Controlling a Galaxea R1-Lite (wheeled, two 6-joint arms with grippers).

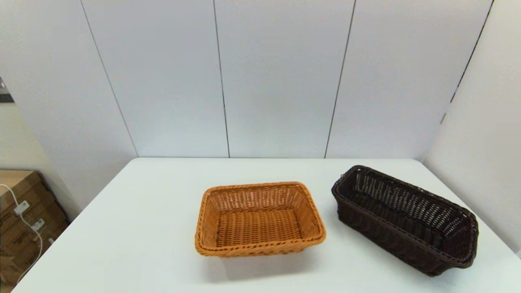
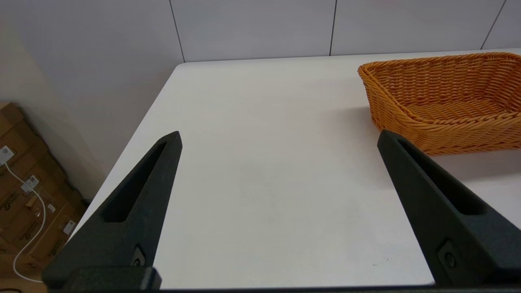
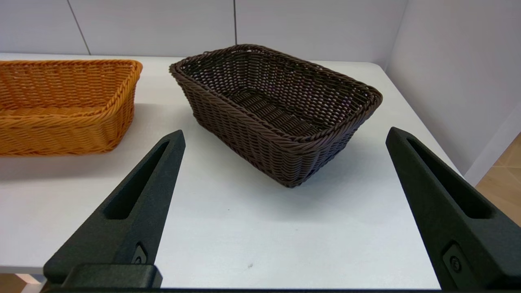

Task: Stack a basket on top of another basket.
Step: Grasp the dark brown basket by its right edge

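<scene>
On the table (image 1: pixel 142 228), dark brown basket (image 1: pixel 407 217) sits right of the orange basket (image 1: pixel 258 219) (not touching); both grippers' jaws wide, holding nothing: left gripper (image 2: pixel 279 138), right gripper (image 3: pixel 285 134).

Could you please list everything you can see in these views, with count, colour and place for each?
dark brown basket: one, dark brown, near black, on the table's right part, set at an angle, nothing in it.
orange basket: one, orange-tan, near the table's middle, left of the dark brown basket and apart from it, nothing in it.
table: one, white, bearing both baskets.
wall panels: several, pale grey, behind the table.
cardboard boxes: brown, on the floor left of the table, with a white cable across them.
left gripper: one, black, open, held at the table's near left edge, beside the orange basket.
right gripper: one, black, open, at the near right edge, facing the dark brown basket.
</scene>
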